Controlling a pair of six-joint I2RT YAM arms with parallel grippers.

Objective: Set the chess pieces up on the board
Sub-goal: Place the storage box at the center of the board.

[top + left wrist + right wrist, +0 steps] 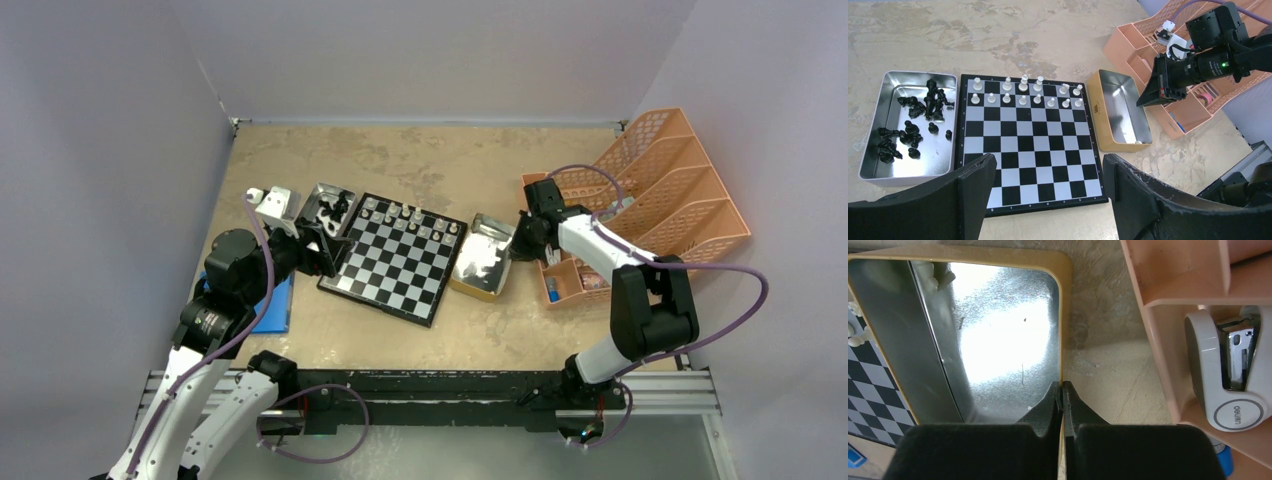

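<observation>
The board (1028,145) lies mid-table. Cream-white chess pieces (1024,80) stand in its two far rows, with two gaps in the farthest. The black chess pieces (930,102) lie in a heap in a silver tray (870,150) left of the board. My left gripper (1048,165) hangs open over the board's left edge, holding nothing. On the board's right stands a gold tray (998,330) with two small white pieces (1138,142) left in its corners. My right gripper (1063,385) is shut on that tray's right wall, and the thin rim runs between its fingertips.
An orange desk organizer (660,190) stands at the right, close beside my right arm, with a white stapler (1228,375) in a near compartment. A blue flat thing (275,305) lies left of the board, under my left arm. Walls enclose the table.
</observation>
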